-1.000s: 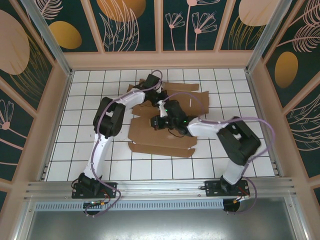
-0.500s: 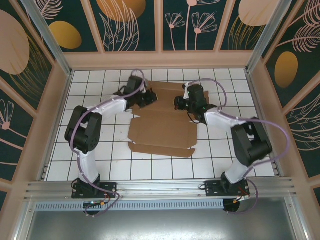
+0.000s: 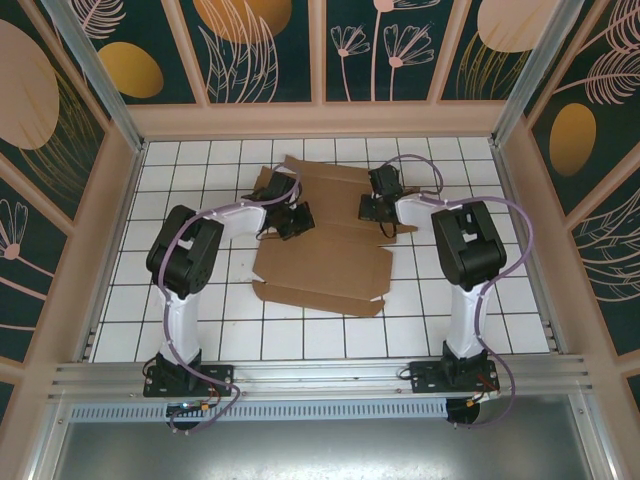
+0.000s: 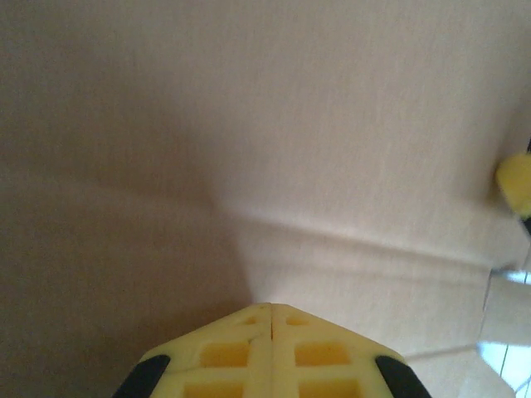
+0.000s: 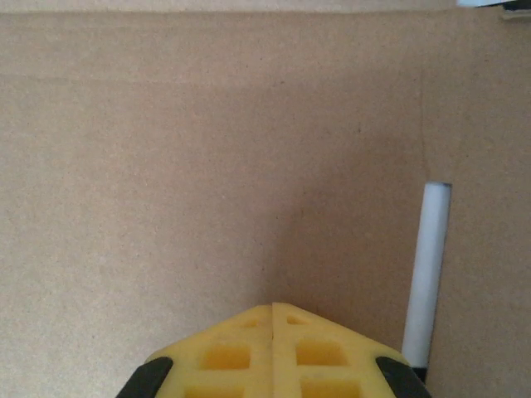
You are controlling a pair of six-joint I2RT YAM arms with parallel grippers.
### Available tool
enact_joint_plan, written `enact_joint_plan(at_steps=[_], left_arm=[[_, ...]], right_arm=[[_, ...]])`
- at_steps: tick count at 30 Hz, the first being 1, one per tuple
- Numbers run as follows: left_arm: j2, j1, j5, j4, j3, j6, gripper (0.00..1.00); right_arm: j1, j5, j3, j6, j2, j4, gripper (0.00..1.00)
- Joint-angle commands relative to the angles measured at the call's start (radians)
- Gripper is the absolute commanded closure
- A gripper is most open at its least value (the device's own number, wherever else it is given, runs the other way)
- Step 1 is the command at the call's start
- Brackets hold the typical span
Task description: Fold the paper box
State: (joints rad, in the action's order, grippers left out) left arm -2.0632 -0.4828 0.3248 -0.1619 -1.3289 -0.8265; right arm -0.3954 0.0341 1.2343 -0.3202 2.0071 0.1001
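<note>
Top external view: the box (image 3: 320, 262) lies as a flat sheet mid-desk (image 3: 200, 330), with the left hand (image 3: 296, 220) and right hand (image 3: 378, 208) both shut and empty over its far panels, seemingly pressing creases; next, a flap likely needs lifting.

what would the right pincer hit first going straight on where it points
The plain brown corrugated cardboard sheet, right ahead of the shut right pincer; likely very close, though depth is unclear.
</note>
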Motion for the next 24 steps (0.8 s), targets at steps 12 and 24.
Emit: enact_joint_plan(at_steps=[12, 24], left_arm=[[-0.179, 0.072, -0.08, -0.17, -0.187, 0.146, 1.0], [-0.095, 0.047, -0.063, -0.18, -0.323, 0.245, 1.0]], right_arm=[[-0.11, -0.121, -0.35, -0.139, -0.223, 0.068, 0.87], [-0.23, -0.369, -0.437, -0.147, -0.525, -0.085, 0.34]])
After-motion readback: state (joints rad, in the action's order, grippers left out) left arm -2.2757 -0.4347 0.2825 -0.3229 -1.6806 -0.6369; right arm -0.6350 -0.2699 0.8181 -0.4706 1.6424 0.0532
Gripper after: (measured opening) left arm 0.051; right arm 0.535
